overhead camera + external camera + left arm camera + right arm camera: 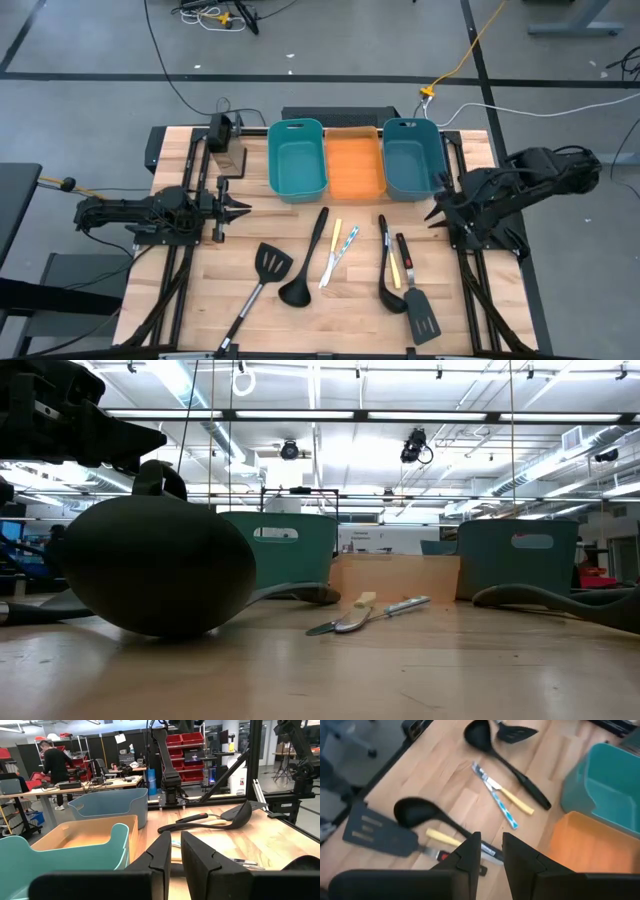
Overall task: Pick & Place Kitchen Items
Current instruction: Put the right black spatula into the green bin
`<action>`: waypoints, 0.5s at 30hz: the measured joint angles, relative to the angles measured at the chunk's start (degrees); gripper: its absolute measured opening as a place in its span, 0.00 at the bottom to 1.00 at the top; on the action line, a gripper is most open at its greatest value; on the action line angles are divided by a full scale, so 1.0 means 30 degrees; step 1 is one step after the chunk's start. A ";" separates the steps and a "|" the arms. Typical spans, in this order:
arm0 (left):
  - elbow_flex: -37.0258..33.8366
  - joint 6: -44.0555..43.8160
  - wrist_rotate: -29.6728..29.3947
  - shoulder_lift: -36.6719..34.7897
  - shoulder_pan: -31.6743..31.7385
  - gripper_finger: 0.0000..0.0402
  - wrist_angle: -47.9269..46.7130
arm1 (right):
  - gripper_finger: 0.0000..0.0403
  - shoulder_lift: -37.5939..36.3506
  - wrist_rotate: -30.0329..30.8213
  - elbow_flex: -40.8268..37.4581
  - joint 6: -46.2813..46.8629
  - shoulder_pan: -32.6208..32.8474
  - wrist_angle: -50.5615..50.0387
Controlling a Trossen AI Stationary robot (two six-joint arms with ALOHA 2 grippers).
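Left gripper [243, 208] is parked at the table's left edge, fingers nearly pressed together, nothing pinched. Just beside it toward centre a black slotted spatula [262, 275] and a black ladle [305, 263] are laid diagonally on the wooden table [340, 320]. A yellow-handled stick [331, 254] and a teal-patterned one [346, 243] are seen crossed at the middle. Behind them three bins are lined up touching: teal bin [297, 158], orange bin [355, 165], second teal bin [413, 158]. Right of centre a second ladle [388, 270], a short yellow stick [394, 270] and a second spatula [414, 295] are grouped together. Right gripper [436, 212] is held at the right side, fingers slightly apart, empty.
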 joint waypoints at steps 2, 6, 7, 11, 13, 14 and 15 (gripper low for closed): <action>-0.0004 0.0000 -0.0002 -0.0002 -0.0005 0.12 -0.0006 | 0.22 0.0000 0.0006 -0.0356 -0.0504 0.0318 -0.0029; 0.0004 0.0000 0.0002 -0.0003 0.0002 0.12 0.0000 | 0.22 0.0000 0.0017 -0.1235 -0.1018 0.0855 -0.0044; 0.0001 0.0000 -0.0002 -0.0002 0.0001 0.12 0.0001 | 0.22 0.0003 0.0032 -0.1422 -0.1144 0.0964 -0.0067; -0.0003 0.0000 -0.0005 0.0002 -0.0005 0.12 -0.0005 | 0.22 0.0000 0.0050 -0.1855 -0.2143 0.1370 -0.0095; 0.0000 0.0000 -0.0001 -0.0003 -0.0004 0.12 -0.0001 | 0.22 0.0014 0.0050 -0.2002 -0.2869 0.1564 -0.0123; 0.0001 0.0000 -0.0001 0.0002 -0.0003 0.12 -0.0003 | 0.22 0.0061 0.0050 -0.2068 -0.3202 0.1636 -0.0137; -0.0001 0.0000 -0.0006 -0.0005 -0.0001 0.12 0.0002 | 0.22 0.0125 0.0050 -0.2111 -0.3507 0.1693 -0.0201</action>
